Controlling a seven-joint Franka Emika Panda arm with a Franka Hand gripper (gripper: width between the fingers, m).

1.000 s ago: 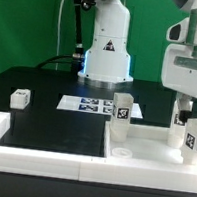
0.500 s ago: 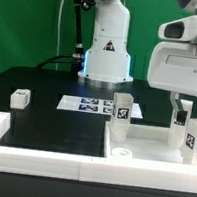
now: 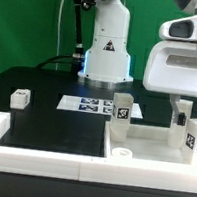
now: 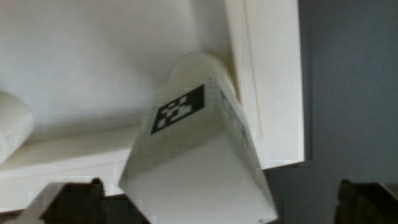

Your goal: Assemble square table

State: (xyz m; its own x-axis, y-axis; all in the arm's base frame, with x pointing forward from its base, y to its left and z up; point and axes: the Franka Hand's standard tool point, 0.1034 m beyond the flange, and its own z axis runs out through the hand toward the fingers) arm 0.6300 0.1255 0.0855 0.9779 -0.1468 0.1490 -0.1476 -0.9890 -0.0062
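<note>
The square table's white slab lies at the front on the exterior view's right. A tagged leg stands upright at its far left corner, and another tagged leg stands at its right edge. Just behind that one, a third leg stands right under my gripper. A fourth leg lies loose on the black table at the left. In the wrist view a tagged leg stands by the slab's raised rim, between the dark fingertips of my open gripper, which do not touch it.
The marker board lies flat at the middle back, in front of the robot base. A long white border rail runs along the front and turns up the left side. A small round boss sits on the slab near its front left.
The gripper has turned almost on the spot and kept its height over the right-hand legs. Its jaws stayed open, and no part has moved.
</note>
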